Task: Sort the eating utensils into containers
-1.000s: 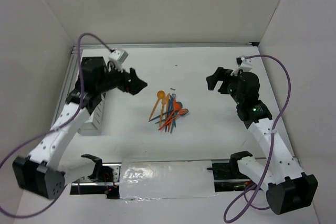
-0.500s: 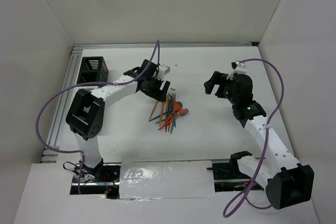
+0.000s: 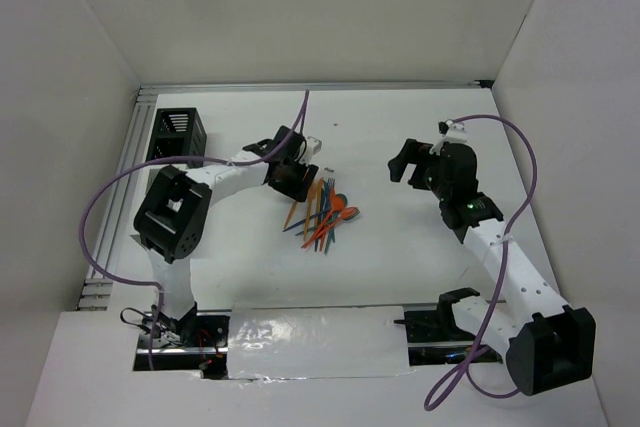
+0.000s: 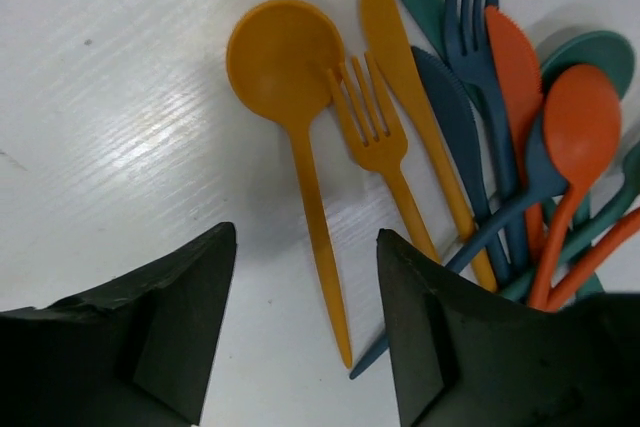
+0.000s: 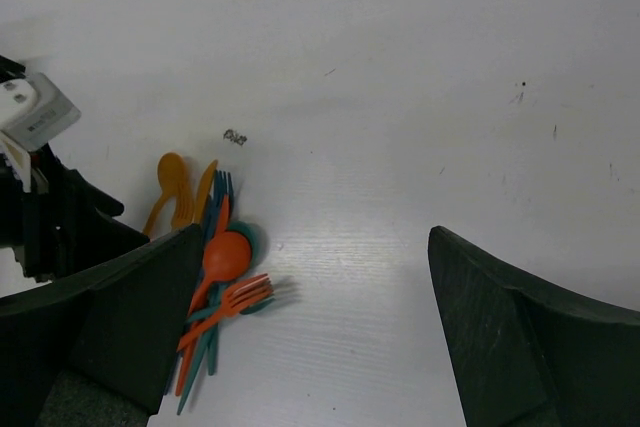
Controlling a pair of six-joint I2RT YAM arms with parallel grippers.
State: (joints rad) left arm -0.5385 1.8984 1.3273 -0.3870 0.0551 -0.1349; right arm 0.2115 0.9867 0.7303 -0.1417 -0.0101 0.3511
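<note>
The eating utensils (image 3: pixel 325 212) lie in one pile at the table's middle. In the left wrist view an orange spoon (image 4: pixel 287 57), an orange fork (image 4: pixel 375 132) and an orange knife (image 4: pixel 400 57) lie beside a dark blue fork (image 4: pixel 475 7), a red-orange spoon (image 4: pixel 580 122) and teal pieces. My left gripper (image 4: pixel 305 332) (image 3: pixel 298 180) hangs low over the pile's left edge, open, with the orange spoon's handle tip between its fingers (image 4: pixel 150 337), untouched. My right gripper (image 5: pixel 315 242) (image 3: pixel 405 162) hovers wide open to the right of the pile (image 5: pixel 215 262). Of the containers, a black slatted bin (image 3: pixel 178 134) stands at far left.
Metal rails run along the table's far edge (image 3: pixel 300 87) and left edge (image 3: pixel 125 167). White walls close in on three sides. A shiny taped strip (image 3: pixel 320 337) lies at the near edge between the arm bases. Purple cables (image 3: pixel 100 217) loop off both arms.
My left arm moved a little sideways from just left of the utensil pile and came down on its left edge, with its jaws narrowing. The right arm only shifted slightly.
</note>
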